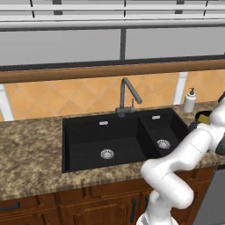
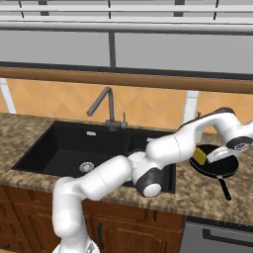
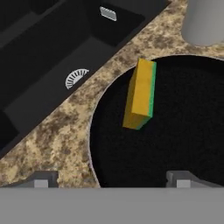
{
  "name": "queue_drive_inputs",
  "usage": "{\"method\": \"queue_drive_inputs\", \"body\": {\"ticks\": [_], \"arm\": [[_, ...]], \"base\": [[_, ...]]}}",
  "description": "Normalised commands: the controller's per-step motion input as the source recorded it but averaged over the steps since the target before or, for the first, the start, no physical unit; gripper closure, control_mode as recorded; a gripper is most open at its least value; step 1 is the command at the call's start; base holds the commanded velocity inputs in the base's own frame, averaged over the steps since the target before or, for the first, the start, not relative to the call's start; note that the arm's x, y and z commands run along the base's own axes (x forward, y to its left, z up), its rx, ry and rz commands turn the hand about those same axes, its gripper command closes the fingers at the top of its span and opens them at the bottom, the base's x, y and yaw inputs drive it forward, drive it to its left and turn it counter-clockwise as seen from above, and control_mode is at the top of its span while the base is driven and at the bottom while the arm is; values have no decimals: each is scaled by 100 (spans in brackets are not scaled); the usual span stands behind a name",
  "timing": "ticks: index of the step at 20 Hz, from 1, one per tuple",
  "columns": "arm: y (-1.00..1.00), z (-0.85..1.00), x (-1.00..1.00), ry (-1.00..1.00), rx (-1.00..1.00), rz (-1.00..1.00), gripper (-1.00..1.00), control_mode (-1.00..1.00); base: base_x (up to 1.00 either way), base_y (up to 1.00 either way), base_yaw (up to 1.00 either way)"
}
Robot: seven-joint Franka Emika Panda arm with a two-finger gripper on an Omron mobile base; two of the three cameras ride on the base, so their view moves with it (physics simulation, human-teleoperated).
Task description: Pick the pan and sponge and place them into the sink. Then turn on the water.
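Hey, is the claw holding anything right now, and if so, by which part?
Nothing is held. The claw is open above the pan, and the sponge lies loose inside it.

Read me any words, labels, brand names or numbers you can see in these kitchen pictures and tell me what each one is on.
None: no readable text shows anywhere.
The soap dispenser is plain white, no label.
The sink has small silver plates on its back wall, blank at this size.
The pan, the sponge lying in it, and the faucet carry no markings.
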Motion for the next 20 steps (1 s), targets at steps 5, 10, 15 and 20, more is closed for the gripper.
{"method": "queue_drive_inputs", "body": {"ticks": [5, 10, 15, 20], "arm": [[59, 2, -100, -5, -30, -31, -100, -100], [75, -33, -100, 0, -39, -37, -100, -100], [89, -54, -100, 0, -35, -34, -100, -100], [100, -48, -100, -1, -35, -25, -100, -100]], "base": [[0, 0, 0], [0, 0, 0], [0, 0, 0], [0, 0, 0]]}}
